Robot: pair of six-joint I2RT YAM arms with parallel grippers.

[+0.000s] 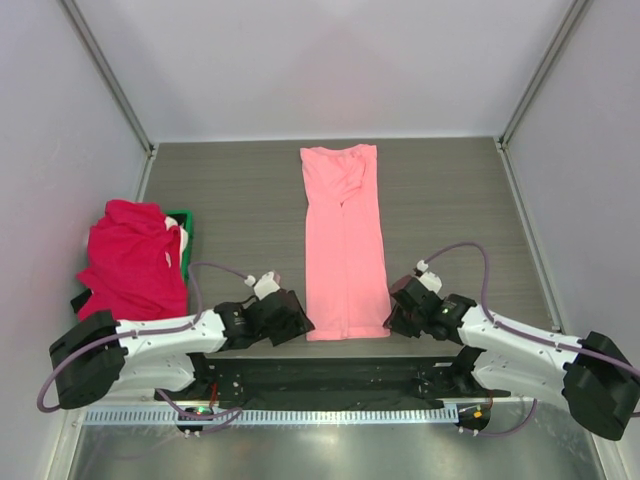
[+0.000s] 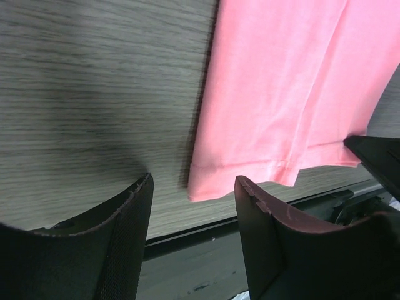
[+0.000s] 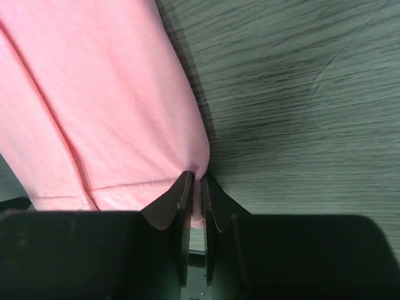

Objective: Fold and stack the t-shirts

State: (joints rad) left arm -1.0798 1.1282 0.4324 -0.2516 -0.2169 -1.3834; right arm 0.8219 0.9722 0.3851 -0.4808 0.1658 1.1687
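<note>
Right fingers (image 3: 172,203) pinch near right corner of pink t-shirt (image 1: 343,240) | left fingers (image 2: 119,237) spread, just beside its near left corner | shirt flat on bench (image 1: 450,200) | red t-shirts (image 1: 130,265) piled on green tray (image 1: 187,240)

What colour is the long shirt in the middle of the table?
The shirt is plain salmon-pink, clearest in the top external view.

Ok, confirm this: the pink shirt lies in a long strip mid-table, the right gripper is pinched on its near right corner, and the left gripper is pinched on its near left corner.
Wrong about the left. The left wrist view shows the left gripper open, jaws apart, leaving the near left corner of the pink shirt unclamped. The right gripper is pinched on its corner, as stated.
</note>
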